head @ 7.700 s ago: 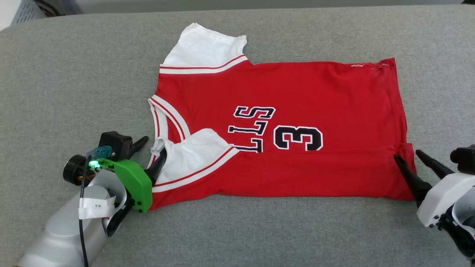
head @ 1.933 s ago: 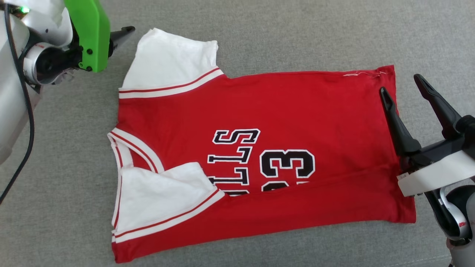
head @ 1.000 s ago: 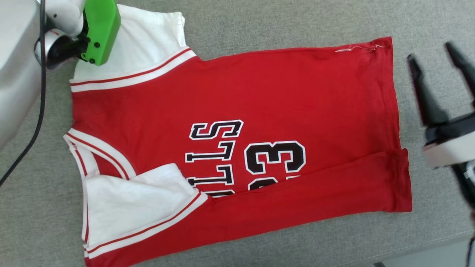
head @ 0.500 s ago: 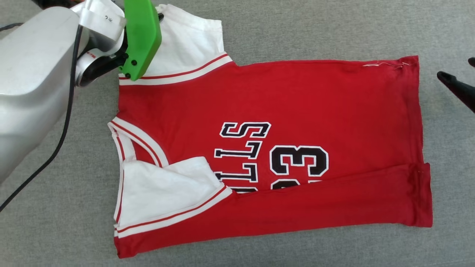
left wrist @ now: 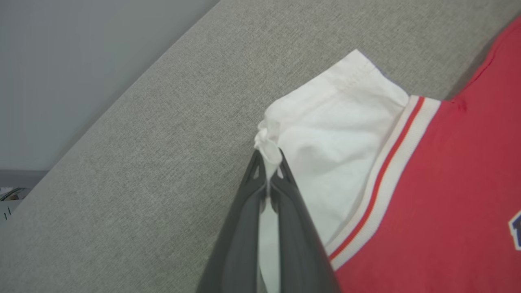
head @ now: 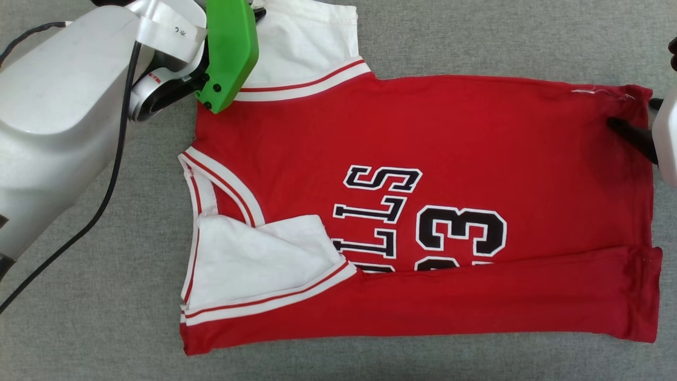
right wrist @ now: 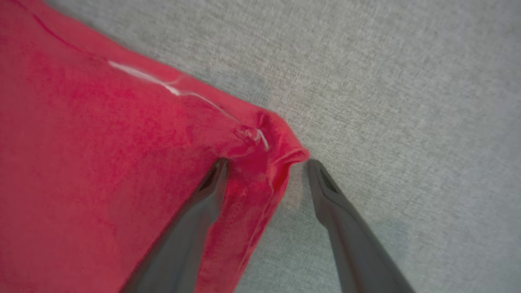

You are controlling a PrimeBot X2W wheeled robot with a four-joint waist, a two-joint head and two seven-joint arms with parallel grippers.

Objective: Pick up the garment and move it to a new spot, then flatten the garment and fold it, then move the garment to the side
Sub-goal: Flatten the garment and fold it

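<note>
One white sleeve corner of the garment (head: 433, 127) is pinched by the left gripper (left wrist: 268, 162), fingers pressed together. The right gripper (right wrist: 266, 162) straddles the red hem corner, fingers spread. The garment lies flat on the grey fabric surface (head: 106, 328), sleeve toward its far edge

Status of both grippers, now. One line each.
Left gripper: shut on the garment, pinching the edge of its white sleeve.
Right gripper: open, fingers straddling the red hem corner, not closed on it.
</note>
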